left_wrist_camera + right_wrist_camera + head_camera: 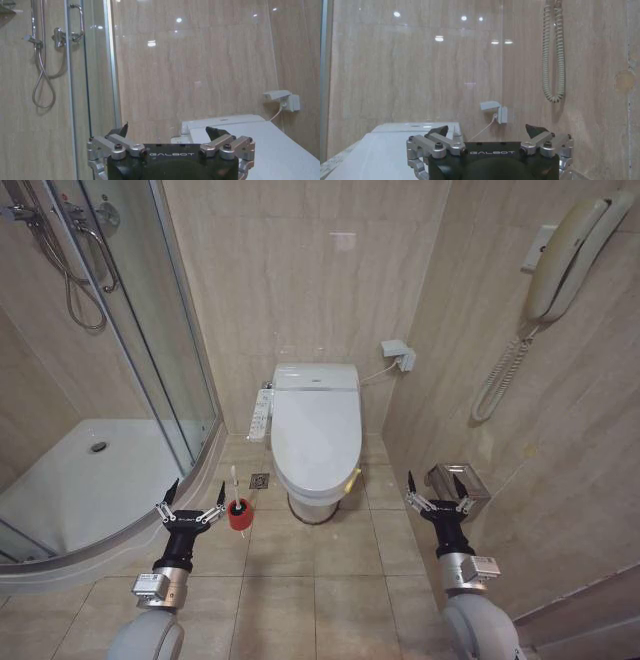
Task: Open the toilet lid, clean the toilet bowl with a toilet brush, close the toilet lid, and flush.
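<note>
Small bathroom, tan tiles on floor and walls. White toilet against the back wall, in the middle. Toilet lid (316, 428) down flat and shut, so toilet bowl hidden under it. Long white control panel (260, 415) along the toilet's left edge. Small floor drain (260, 480) just beside the toilet base, on the left.

Toilet brush (235, 485) upright in a little red cup holder (239, 515) on the floor, left of the toilet base, thin white handle up. A strip of bare floor between cup and toilet.

Left gripper (190, 502) low at the left, just beside the red cup, not touching it. Fingers spread wide, nothing between them. Same spread fingers (217, 134) in the left wrist view, with the white lid (280, 150) beyond them. Curved shower rim (150, 530) close on that side, glass door (150, 320) above it.

Right gripper (438, 490) low at the right, close to the right wall, also wide open and holding nothing. Metal paper holder (462, 483) on the wall right beside it. Wall phone (570, 255) higher up, curly cord (553, 56) hanging down. White socket box (400, 356) on the right wall, right of the toilet.

Open tiled floor between the two arms, in front of the toilet. Tight room on both sides.
</note>
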Controlling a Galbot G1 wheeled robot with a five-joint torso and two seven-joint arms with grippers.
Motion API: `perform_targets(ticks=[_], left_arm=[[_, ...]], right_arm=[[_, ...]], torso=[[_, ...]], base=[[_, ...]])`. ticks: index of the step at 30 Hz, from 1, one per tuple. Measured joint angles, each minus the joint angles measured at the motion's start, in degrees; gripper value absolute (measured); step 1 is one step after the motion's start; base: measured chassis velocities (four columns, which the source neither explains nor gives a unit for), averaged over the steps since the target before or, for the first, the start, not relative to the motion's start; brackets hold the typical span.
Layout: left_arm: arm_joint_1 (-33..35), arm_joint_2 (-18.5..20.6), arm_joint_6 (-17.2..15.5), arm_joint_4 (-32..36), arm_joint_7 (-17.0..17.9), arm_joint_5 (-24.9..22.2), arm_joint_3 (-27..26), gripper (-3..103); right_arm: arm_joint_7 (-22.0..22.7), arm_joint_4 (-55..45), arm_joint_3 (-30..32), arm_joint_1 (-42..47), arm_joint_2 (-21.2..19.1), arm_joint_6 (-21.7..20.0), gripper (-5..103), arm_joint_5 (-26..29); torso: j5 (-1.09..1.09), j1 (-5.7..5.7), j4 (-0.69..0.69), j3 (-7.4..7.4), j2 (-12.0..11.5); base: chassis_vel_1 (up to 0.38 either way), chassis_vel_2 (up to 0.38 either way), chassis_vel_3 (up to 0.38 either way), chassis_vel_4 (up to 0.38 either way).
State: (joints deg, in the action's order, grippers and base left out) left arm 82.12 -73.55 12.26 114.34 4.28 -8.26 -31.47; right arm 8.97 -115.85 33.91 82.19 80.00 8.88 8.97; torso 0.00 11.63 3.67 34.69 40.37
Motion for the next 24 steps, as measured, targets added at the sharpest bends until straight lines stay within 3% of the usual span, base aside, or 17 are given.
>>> perform_targets(ticks=[24], left_arm=[[0.00,0.00,0.00,0.00,0.00,0.00,0.00,100]], right_arm=[[0.00,0.00,0.00,0.00,0.00,0.00,100,0.00]], torso=[[0.00,0.00,0.00,0.00,0.00]], base=[[0.000,0.000,0.000,0.000]])
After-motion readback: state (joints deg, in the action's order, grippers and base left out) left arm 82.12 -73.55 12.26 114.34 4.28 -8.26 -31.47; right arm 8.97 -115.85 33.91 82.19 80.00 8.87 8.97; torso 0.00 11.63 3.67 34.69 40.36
